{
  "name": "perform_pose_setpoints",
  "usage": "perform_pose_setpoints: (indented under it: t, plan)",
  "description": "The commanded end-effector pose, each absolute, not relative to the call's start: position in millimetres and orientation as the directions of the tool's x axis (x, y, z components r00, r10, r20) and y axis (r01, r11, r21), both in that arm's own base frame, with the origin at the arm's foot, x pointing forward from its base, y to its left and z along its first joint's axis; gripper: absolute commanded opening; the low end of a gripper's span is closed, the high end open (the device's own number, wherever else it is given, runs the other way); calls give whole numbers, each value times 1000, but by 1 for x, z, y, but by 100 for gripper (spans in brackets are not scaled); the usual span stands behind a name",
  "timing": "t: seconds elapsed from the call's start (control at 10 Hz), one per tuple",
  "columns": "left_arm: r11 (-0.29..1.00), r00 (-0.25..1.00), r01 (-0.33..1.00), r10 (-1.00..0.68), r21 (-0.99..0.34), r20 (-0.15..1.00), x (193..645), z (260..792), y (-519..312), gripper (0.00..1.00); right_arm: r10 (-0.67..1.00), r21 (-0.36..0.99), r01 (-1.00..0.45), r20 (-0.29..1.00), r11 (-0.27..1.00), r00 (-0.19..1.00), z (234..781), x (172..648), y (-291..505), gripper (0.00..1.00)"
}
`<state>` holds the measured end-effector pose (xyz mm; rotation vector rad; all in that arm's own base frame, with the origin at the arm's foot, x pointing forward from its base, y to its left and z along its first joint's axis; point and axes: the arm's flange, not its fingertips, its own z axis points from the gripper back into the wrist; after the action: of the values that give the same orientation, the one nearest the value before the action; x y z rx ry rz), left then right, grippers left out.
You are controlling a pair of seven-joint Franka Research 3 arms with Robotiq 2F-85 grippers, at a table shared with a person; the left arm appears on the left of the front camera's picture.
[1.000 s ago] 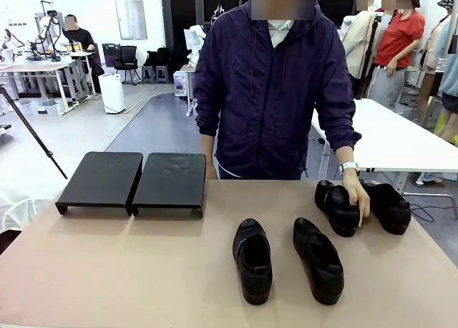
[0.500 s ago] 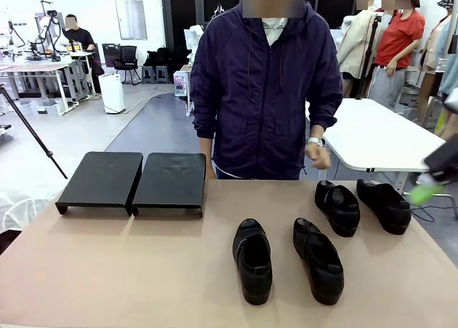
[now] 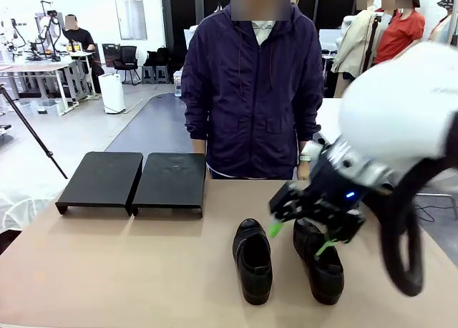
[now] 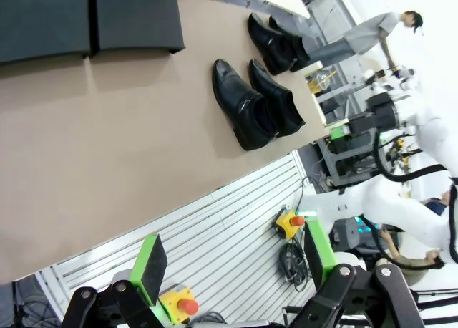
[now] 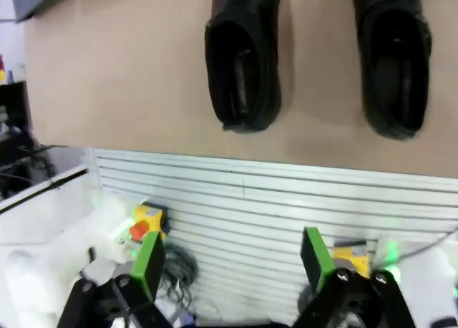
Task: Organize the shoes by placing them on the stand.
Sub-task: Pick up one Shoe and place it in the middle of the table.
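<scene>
Two black slip-on shoes lie side by side near the table's middle in the front view, one (image 3: 252, 260) to the left of the other (image 3: 320, 269). My right gripper (image 3: 300, 238) hovers open above them, nearer the right one, with its green pads apart and nothing held. The right wrist view looks down on the same pair (image 5: 243, 63) (image 5: 392, 63) beyond my open right gripper (image 5: 232, 260). In the left wrist view my left gripper (image 4: 235, 260) stands open off the table's near edge, far from the near shoes (image 4: 240, 113) and the far pair (image 4: 275, 41). The stand's two black platforms (image 3: 100, 179) (image 3: 170, 181) sit at the back left.
A person in a dark purple jacket (image 3: 250, 92) stands at the far edge, arms down. My right arm's white body (image 3: 401, 113) fills the right side and hides that part of the table. Bare tabletop (image 3: 122, 263) lies between the stand and the shoes.
The person's hand let go of a far shoe and drew back to their side. My right arm swung in from the right and now hangs over the near pair.
</scene>
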<state>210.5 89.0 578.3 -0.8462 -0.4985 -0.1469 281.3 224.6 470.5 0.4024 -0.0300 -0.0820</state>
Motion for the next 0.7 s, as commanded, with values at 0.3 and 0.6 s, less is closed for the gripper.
perform_pose_setpoints:
  t: [0.3, 0.6]
  plan:
    - [645, 868, 339, 66, -685, 492, 210, 577, 87, 100, -163, 323, 154, -1, 934, 987, 398, 349, 259, 100]
    - [645, 868, 339, 66, -685, 492, 210, 577, 87, 100, -193, 237, 196, -37, 952, 981, 367, 373, 255, 100]
